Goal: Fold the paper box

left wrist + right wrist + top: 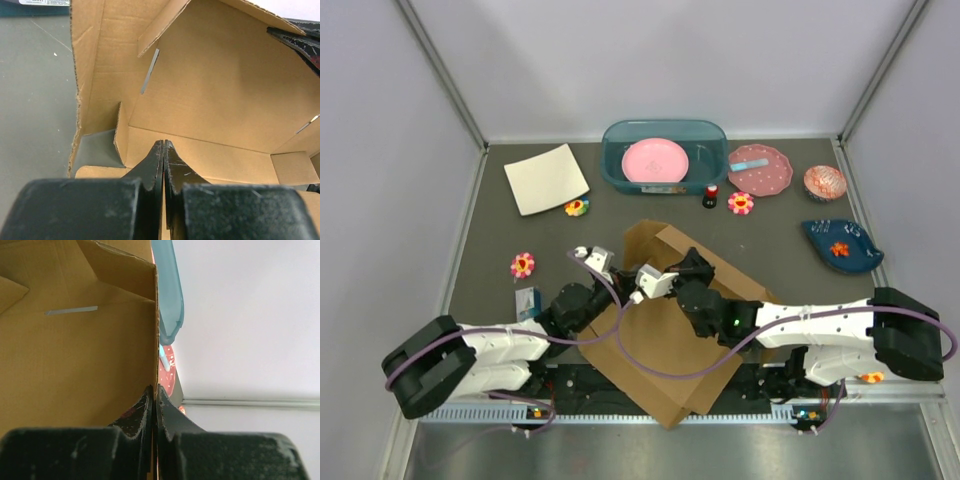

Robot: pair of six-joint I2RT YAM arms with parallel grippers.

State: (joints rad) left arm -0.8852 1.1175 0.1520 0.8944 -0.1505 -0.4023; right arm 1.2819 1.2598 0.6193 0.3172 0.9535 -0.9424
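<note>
The paper box [665, 335] is found at the middle of the dark grey table [470, 240], at its near edge, between the two arms. It is partly raised: the far panels stand up while a broad flat panel lies toward the arm bases. Part of it is hidden from above by both forearms and a purple cable [665, 372].

Beyond the raised wall a teal plastic bin [616, 165] is set, with a round pink plate [657, 160] inside. To the bin's right, a pink dotted plate [765, 172], a patterned bowl [825, 182] and a dark blue leaf-shaped dish [855, 255] are laid well apart from the box. A small dark bottle [711, 197] with a red cap is placed near the box's far corner. A cream square sheet [547, 178] lies at far left. Flower-shaped pieces [523, 265] are scattered around, and a small blue-white carton [528, 301] is seen beside the left arm.

The cardboard is plain brown, matte and corrugated, with ragged cut edges, crease lines and narrow slots.

The left gripper [164, 144] is pressed together, nothing being pinched between its black, scuffed fingers. The right gripper [152, 388] is clamped on the edge of an upright wall.
</note>
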